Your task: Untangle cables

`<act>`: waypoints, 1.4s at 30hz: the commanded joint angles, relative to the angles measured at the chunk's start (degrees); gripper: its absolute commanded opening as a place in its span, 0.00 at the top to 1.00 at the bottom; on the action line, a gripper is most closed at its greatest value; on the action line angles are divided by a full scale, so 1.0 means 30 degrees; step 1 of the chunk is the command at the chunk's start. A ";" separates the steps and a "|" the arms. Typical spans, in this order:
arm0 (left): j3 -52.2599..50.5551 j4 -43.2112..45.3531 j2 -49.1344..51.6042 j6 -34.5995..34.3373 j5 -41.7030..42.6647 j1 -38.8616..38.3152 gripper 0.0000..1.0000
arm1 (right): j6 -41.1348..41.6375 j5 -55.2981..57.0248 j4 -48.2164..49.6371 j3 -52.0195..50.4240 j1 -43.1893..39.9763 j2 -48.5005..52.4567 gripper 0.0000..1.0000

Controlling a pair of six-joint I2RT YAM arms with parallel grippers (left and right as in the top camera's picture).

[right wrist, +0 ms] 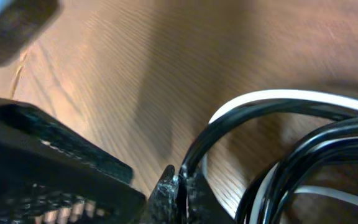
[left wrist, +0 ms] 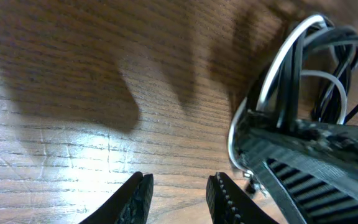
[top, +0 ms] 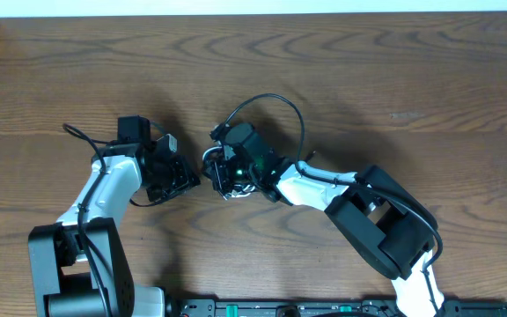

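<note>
The right gripper (right wrist: 180, 186) pinches the bundled cables (right wrist: 260, 107); the left gripper (left wrist: 179, 196) hangs parted and empty over the table (left wrist: 61, 143).

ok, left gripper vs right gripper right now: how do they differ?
Left gripper jaws stand apart with nothing between them; right gripper is shut on the cables. Left gripper points at the table beside the cables; right gripper is amid them. Both hang low, close together.

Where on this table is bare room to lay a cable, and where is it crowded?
Bare: the brown wooden table behind both arms and at its right side. Crowded: the centre, around the tangled black and white cables.
</note>
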 commanded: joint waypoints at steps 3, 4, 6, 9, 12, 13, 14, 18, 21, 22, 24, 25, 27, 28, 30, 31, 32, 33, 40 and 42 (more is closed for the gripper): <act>0.0138 -0.0058 0.0109 -0.0262 -0.0350 0.0029 0.65 | -0.0896 0.0255 0.0058 -0.0058 -0.0022 -0.0750 0.75; 0.0138 -0.0058 0.0109 -0.0328 -0.0474 0.0029 0.65 | -0.0903 0.0393 -0.0051 -0.0058 -0.0022 -0.0860 0.67; 0.0138 -0.0080 0.0109 -0.1027 -0.1231 0.0029 0.65 | -0.0918 0.0933 -0.0510 -0.0051 0.0044 -0.1158 0.59; 0.0138 -0.0146 0.0109 -0.1392 -0.1676 0.0029 0.65 | -0.1676 0.1792 -0.1501 -0.0051 0.0240 -0.1865 0.48; 0.0138 -0.0146 0.0109 -0.1392 -0.1668 0.0029 0.64 | -0.2346 0.2018 -0.2404 -0.0051 0.0240 -0.2608 0.47; 0.0138 -0.0138 0.0109 -0.1392 -0.1668 0.0029 0.60 | -0.2579 0.2018 -0.2696 -0.0051 0.0233 -0.2856 0.46; 0.0138 -0.0138 0.0109 -0.1399 -0.1661 0.0029 0.57 | -0.2630 0.2171 -0.3009 -0.0051 0.0219 -0.3067 0.46; 0.0138 -0.0117 0.0109 -0.2302 -0.1581 0.0022 0.55 | -0.3067 0.4102 -0.4561 -0.0051 0.0102 -0.3483 0.44; 0.0138 -0.0051 0.0109 -0.2739 -0.0933 -0.0022 0.46 | -0.3038 0.4626 -0.6288 -0.0051 -0.0459 -0.3483 0.44; 0.0138 0.0058 0.0109 -0.2739 -0.0554 -0.0051 0.44 | -0.2922 0.4626 -0.6987 -0.0051 -0.0707 -0.3483 0.44; 0.0138 0.0255 0.0109 -0.2739 -0.0321 -0.0160 0.43 | -0.2827 0.4619 -0.8102 -0.0051 -0.1086 -0.3475 0.44; 0.0138 0.0372 0.0109 -0.2739 -0.0306 -0.0262 0.43 | -0.2834 0.4612 -0.8794 -0.0051 -0.1253 -0.3475 0.44; 0.0138 0.0532 0.0109 -0.2739 -0.0313 -0.0459 0.43 | -0.2856 0.4561 -0.9391 -0.0051 -0.1333 -0.3475 0.42; 0.0138 0.0576 0.0109 -0.2739 -0.0306 -0.0583 0.43 | -0.2907 0.4561 -0.9610 -0.0051 -0.1333 -0.3475 0.41; 0.0138 0.0721 0.0109 -0.2739 -0.0313 -0.0823 0.43 | -0.2907 0.4561 -0.9996 -0.0051 -0.1326 -0.3475 0.38; 0.0138 0.0889 0.0117 -0.2739 -0.0335 -0.0947 0.43 | -0.2922 0.4568 -1.0171 -0.0051 -0.1304 -0.3475 0.36; 0.0131 0.1122 0.0138 -0.2747 -0.0481 -0.1107 0.43 | -0.3126 0.4575 -1.0367 -0.0051 -0.1297 -0.3475 0.34; 0.0131 0.1326 0.0146 -0.2841 -0.0874 -0.1297 0.43 | -0.3264 0.4575 -1.0440 -0.0051 -0.1297 -0.3475 0.34; 0.0131 0.2528 0.0153 -0.4976 -0.5005 -0.3359 0.43 | -0.3402 0.4612 -1.0644 -0.0051 -0.1311 -0.3475 0.28; 0.0131 0.2878 0.0160 -0.5340 -0.6084 -0.3956 0.43 | -0.3402 0.4619 -1.0892 -0.0051 -0.1311 -0.3475 0.27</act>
